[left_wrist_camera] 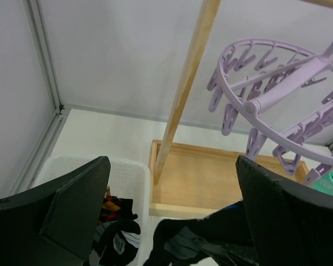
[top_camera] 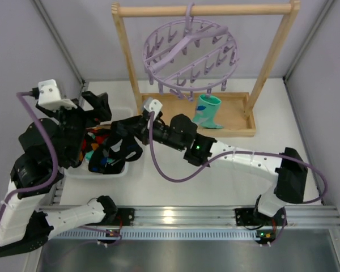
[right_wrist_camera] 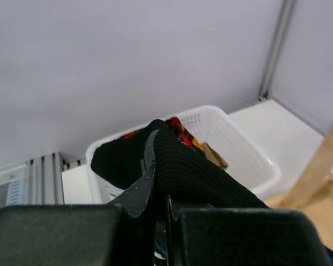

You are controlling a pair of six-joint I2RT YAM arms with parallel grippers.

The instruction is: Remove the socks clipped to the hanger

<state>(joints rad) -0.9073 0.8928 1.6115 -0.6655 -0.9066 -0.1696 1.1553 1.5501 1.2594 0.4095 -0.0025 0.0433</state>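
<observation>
One teal sock (top_camera: pixel 207 111) is clipped to the hanger (top_camera: pixel 190 54); no other sock shows on the ring. It hangs from a clip at the near right of the ring, long axis vertical, its lower end over the base of the wooden rack (top_camera: pixel 232 119). Whether it touches the base cannot be told. Other socks lie in the white basket (right_wrist_camera: pixel 233 141) on the tabletop, at the left.

Right claw (right_wrist_camera: pixel 165 213): clenched on a black sock (right_wrist_camera: pixel 177 160), held over the basket.
Left claw (left_wrist_camera: pixel 175 188): released, fingers spread wide, nothing between them, above the basket.

Judgement: the black sock looks due to drop into the basket. Both claws sit well to the left of the teal sock, which lies to their right and farther from the bases. The left claw is the free one. A grip across the vertical sock and a downward pull off the clip seems called for.
</observation>
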